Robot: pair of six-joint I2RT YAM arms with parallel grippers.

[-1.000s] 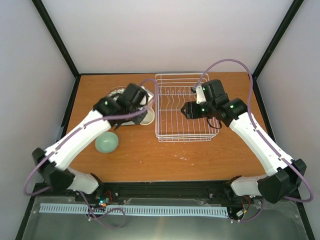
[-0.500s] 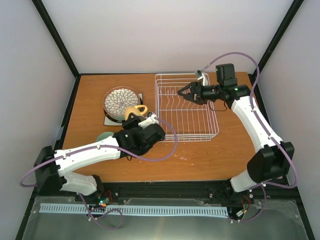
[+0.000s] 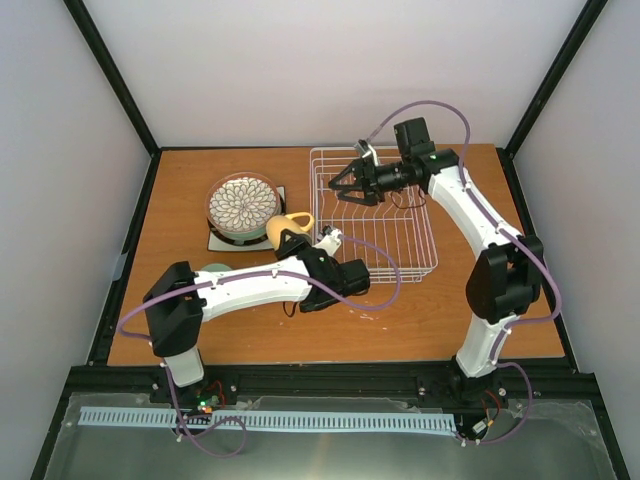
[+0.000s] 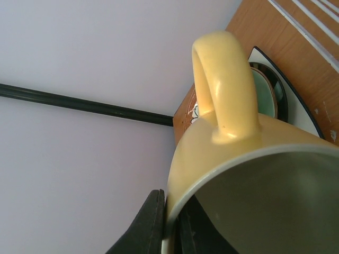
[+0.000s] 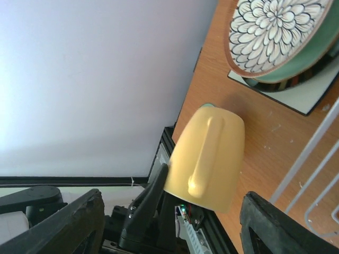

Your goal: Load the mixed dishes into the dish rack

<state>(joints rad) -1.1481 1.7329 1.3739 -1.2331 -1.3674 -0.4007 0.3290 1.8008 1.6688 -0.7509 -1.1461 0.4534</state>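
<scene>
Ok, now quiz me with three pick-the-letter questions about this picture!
1. What colour is the mug? A yellow; B red; C blue.
2. Where is the petal plate? A in the rack; B on top of the pile; C inside the mug.
3. What is the right gripper doing? A squeezing a plate; B holding the mug; C open, holding nothing.

Answers:
1 A: it looks yellow in every view.
2 B: it tops the pile left of the rack.
3 C: its fingers stand apart above the rack, while the left gripper pinches the mug's rim.
</scene>
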